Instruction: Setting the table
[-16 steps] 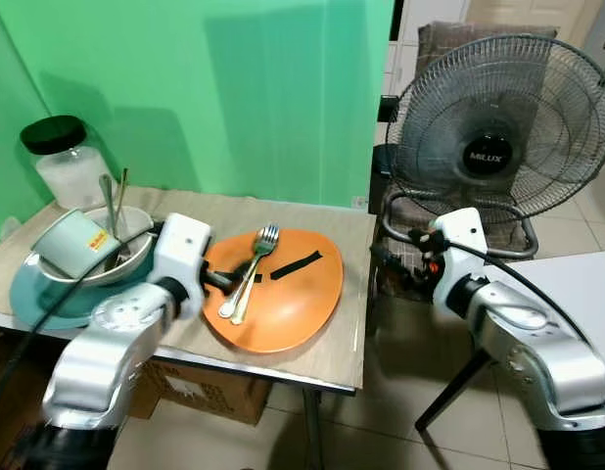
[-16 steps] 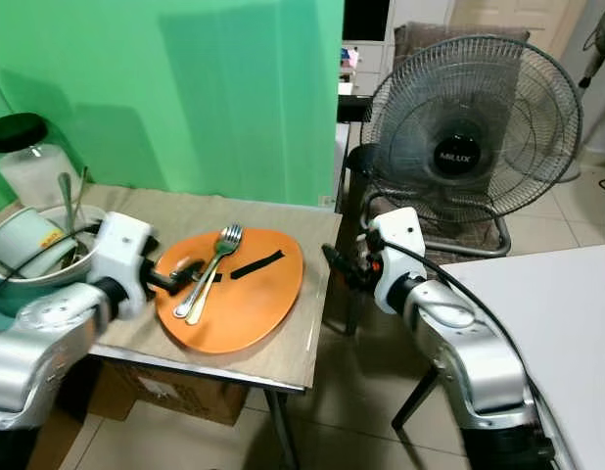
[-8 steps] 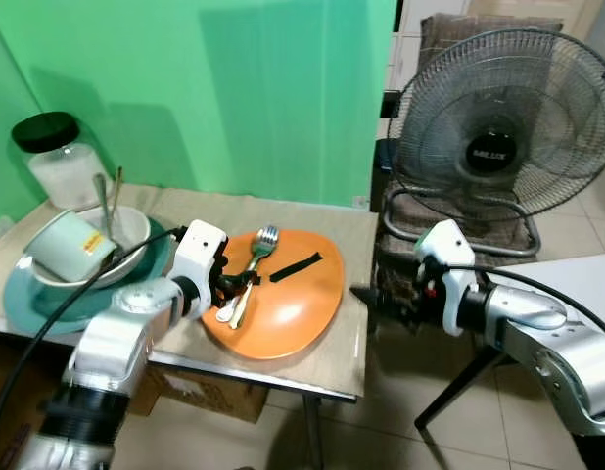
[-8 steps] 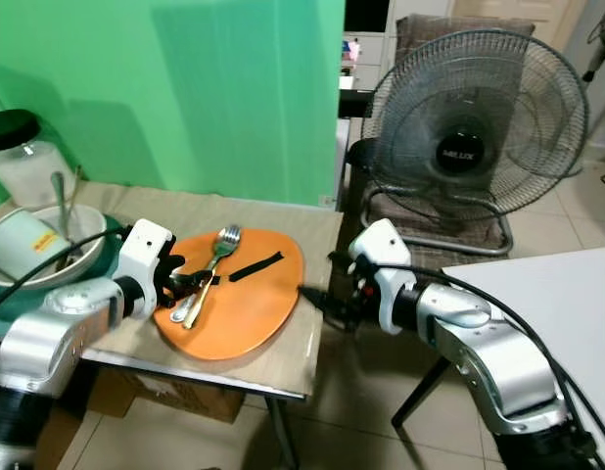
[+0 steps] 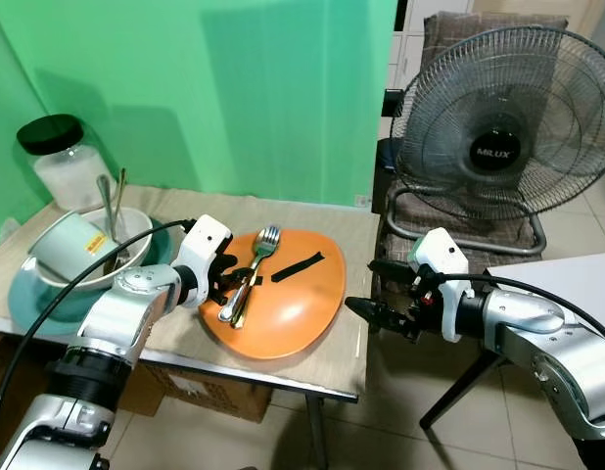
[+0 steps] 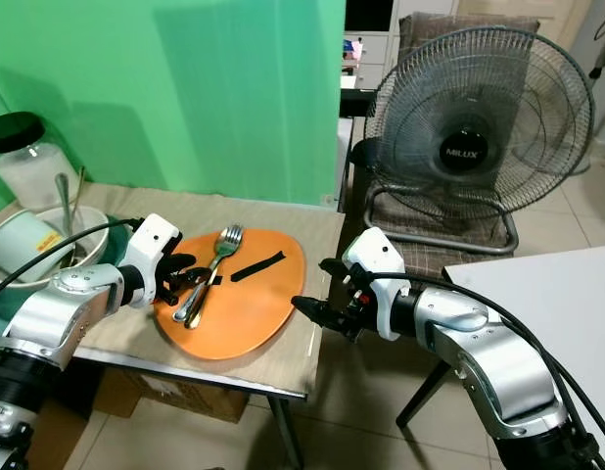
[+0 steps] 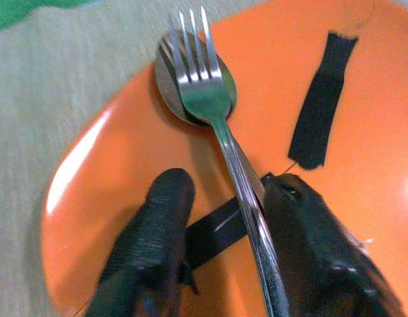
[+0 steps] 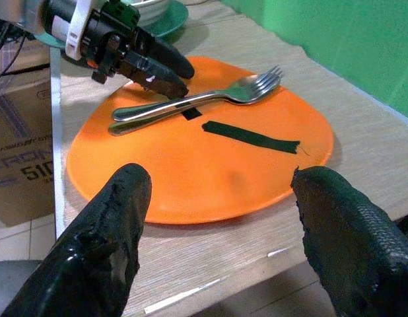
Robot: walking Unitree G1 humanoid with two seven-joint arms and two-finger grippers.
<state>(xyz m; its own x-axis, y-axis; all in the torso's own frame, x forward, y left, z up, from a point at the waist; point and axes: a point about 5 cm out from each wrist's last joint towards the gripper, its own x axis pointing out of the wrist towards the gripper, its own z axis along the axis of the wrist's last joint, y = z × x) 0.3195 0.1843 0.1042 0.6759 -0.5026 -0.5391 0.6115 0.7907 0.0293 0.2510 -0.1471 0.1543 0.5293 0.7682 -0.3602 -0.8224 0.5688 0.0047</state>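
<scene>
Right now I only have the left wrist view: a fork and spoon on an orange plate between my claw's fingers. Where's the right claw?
Observer: The right claw hangs open off the table's right edge, pointed at the orange plate.
Operator: Anything left of the plate?
Observer: A teal plate carrying a white bowl, with a tipped mug and utensils inside.
Operator: And behind that?
Observer: A black-lidded glass jar against the green wall.

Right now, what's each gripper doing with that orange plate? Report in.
Left gripper open, fingers astride fork and spoon handles on orange plate. Right gripper open, off table edge, facing the plate. Nothing between.
</scene>
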